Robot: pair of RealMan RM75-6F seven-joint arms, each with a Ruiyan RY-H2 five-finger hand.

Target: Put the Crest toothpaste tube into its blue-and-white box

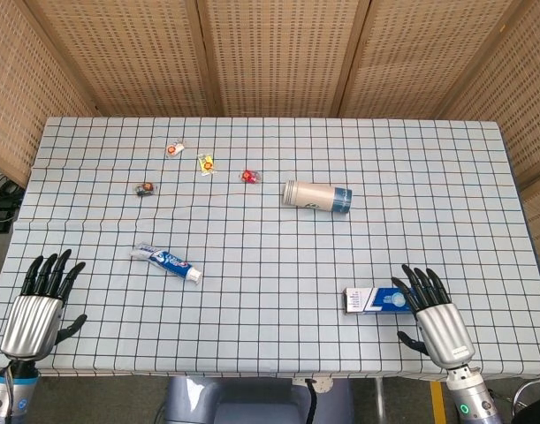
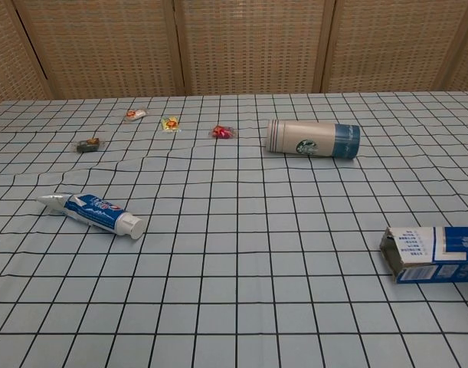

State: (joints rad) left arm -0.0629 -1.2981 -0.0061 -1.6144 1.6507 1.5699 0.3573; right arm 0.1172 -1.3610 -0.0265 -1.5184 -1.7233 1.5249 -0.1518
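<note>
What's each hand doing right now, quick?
Left hand: open, holding nothing.
Right hand: open, holding nothing, fingertips at the box.

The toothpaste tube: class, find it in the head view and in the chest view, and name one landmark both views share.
Head view: the toothpaste tube lies left of centre, to the right of the left hand.
Chest view: it lies at lower left.
Shared landmark: the Starbucks cup lying on its side.
</note>
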